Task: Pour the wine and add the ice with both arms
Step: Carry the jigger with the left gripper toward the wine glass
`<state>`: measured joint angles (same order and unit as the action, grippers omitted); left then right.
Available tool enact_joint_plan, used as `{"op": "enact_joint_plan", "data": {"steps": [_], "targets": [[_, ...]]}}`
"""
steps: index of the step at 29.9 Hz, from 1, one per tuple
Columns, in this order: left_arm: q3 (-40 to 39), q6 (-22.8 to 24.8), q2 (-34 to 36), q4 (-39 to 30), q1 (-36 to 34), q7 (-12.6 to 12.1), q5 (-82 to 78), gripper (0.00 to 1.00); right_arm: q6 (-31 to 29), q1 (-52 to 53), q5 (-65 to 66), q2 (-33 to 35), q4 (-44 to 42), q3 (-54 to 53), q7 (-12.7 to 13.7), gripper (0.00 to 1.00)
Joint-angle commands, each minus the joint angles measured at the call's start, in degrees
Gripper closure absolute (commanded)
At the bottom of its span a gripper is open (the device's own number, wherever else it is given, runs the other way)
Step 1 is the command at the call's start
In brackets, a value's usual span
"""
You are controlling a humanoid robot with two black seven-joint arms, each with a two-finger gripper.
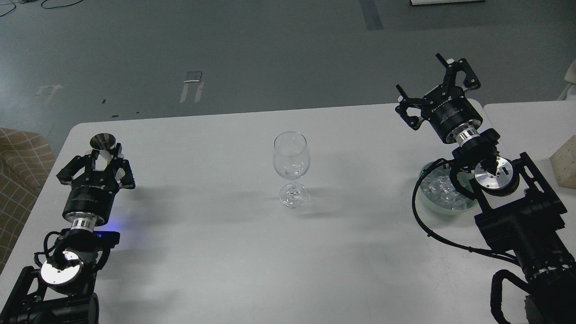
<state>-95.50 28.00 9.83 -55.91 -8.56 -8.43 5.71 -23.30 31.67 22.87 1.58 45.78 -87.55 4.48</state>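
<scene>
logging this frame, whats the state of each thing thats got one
wine glass: upright, mid-table, looks empty
metal cup: upright, between the left gripper's fingers
left gripper: around the cup, grip unclear
right gripper: open, empty, raised
bowl: holds ice, partly hidden by right arm

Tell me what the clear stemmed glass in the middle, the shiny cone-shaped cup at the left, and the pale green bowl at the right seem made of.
The clear stemmed glass looks like thin transparent glass, since the table shows through it. The shiny cone-shaped cup seems to be polished metal, grey and reflective. The pale green bowl holding clear cubes looks matte, maybe ceramic or plastic; I cannot tell which.
</scene>
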Motion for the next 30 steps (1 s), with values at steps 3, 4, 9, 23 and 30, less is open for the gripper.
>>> {"op": "enact_joint_plan", "data": {"steps": [3, 4, 9, 23, 30], "targets": [[0.2, -2.2, -0.3, -5.1, 0.8, -0.3, 0.0, 0.62, -0.1, -0.1, 0.0, 0.1, 0.0, 0.0, 0.0, 0.0], [0.2, -2.4, -0.3, -5.6, 1.0, -0.4, 0.0, 0.62, -0.1, -0.1, 0.0, 0.1, 0.0, 0.0, 0.0, 0.0], [0.5, -3.7, -1.0, -9.6, 1.9, -0.7, 0.0, 0.65, -0.1, -0.5, 0.0, 0.0, 0.0, 0.0, 0.0, 0.0], [2.4, -5.1, -1.1, -15.5, 2.7, -1.2, -0.3, 0.79, -0.2, -1.1, 0.0, 0.1, 0.0, 0.0, 0.0, 0.0], [6.3, -5.7, -1.8, -16.8, 2.8, -1.4, -0.3, 0.79, -0.2, -1.1, 0.0, 0.1, 0.0, 0.0, 0.0, 0.0]]}}
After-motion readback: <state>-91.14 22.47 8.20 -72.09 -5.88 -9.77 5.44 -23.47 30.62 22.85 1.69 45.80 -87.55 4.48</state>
